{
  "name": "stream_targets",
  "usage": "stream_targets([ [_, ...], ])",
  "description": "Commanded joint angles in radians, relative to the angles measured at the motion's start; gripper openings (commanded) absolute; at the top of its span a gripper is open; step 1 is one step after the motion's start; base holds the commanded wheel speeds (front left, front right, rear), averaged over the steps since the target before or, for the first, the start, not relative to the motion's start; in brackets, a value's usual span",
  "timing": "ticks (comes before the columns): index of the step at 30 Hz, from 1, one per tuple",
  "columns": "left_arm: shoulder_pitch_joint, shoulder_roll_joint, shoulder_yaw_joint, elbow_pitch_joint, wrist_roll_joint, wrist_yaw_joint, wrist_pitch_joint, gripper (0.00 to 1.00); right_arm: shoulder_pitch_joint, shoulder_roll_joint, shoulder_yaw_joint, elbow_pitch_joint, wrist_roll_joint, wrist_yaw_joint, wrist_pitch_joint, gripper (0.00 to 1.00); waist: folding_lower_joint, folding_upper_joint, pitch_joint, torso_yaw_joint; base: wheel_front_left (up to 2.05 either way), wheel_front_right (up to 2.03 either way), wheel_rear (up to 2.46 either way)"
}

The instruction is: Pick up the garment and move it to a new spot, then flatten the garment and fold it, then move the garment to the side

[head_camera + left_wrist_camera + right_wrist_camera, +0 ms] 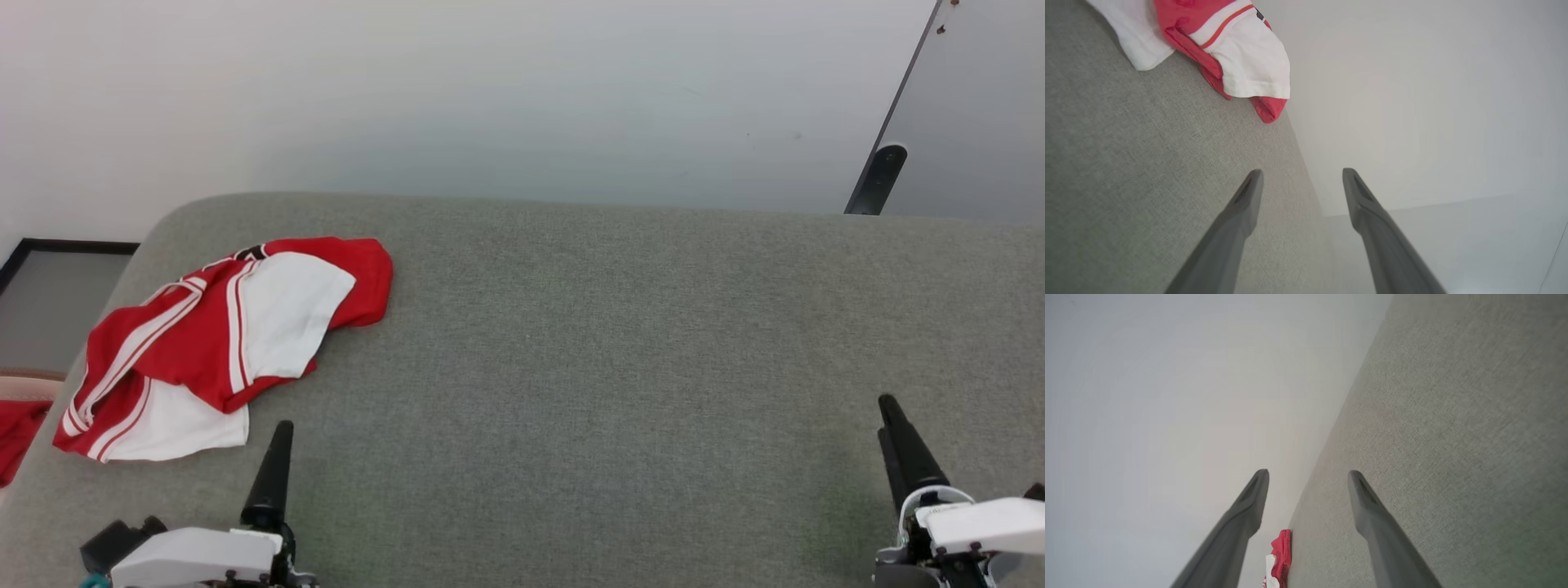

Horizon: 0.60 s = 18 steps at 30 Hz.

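Garment [220, 343] lies crumpled on the left end of the grey padded surface [612, 351]. Its long axis runs diagonally from the near-left corner toward the far right. It sits just ahead and to the left of the left gripper [1302, 171], judged the nearer tool. The right gripper [1308, 471] rests well apart at the surface's right end. Both stand spread wide, grasping nothing. A small black mark [255, 251] at the far edge is too small to read. No other writing is legible.
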Motion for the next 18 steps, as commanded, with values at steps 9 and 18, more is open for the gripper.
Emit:
stream_targets([
  [9,-0.032,0.043,-0.024,-0.031,0.22,0.039,-0.042,1.0,-0.063,-0.062,0.069,0.016,-0.191,0.0,-0.06,1.0,-0.0001,0.0,0.0,0.002,0.0,0.0,0.0],
  [18,-0.023,0.059,-0.042,-0.043,0.409,0.067,-0.076,1.0,-0.093,-0.091,0.099,0.032,-0.338,0.001,-0.099,1.0,-0.0001,0.0,0.001,0.0,0.0,0.0,0.0],
])
